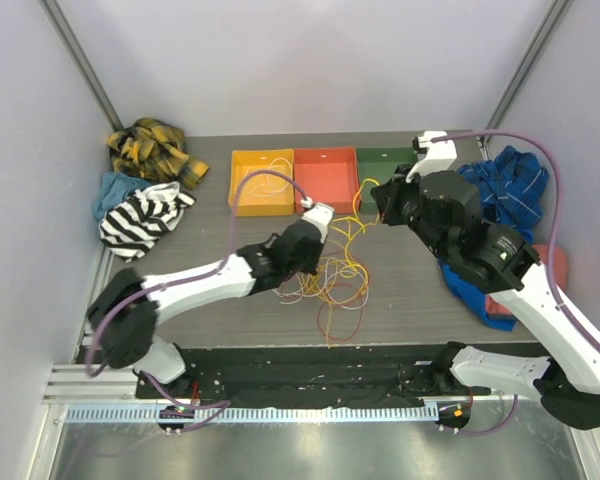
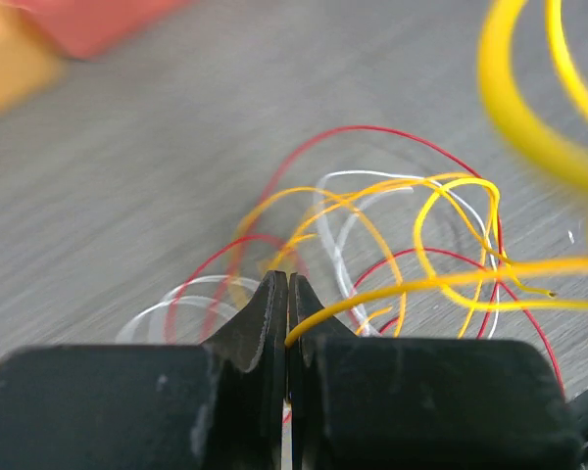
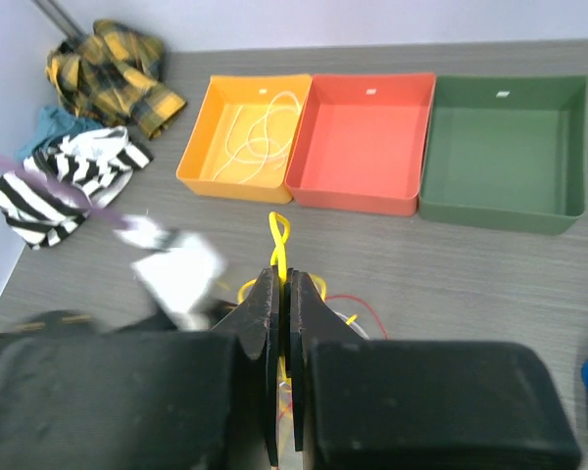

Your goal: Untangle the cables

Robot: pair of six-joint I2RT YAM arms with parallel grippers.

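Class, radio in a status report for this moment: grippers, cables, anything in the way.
Left gripper shut on yellow cable. Right gripper shut on yellow loop. Tangle unsorted mid-table; white cable in orange bin. No obstruction seen.

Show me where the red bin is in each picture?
Top external: red bin, upper middle.
Left wrist: blurred, top-left corner.
Right wrist: upper middle.
Shared landmark: the orange bin, just left of it in every view.
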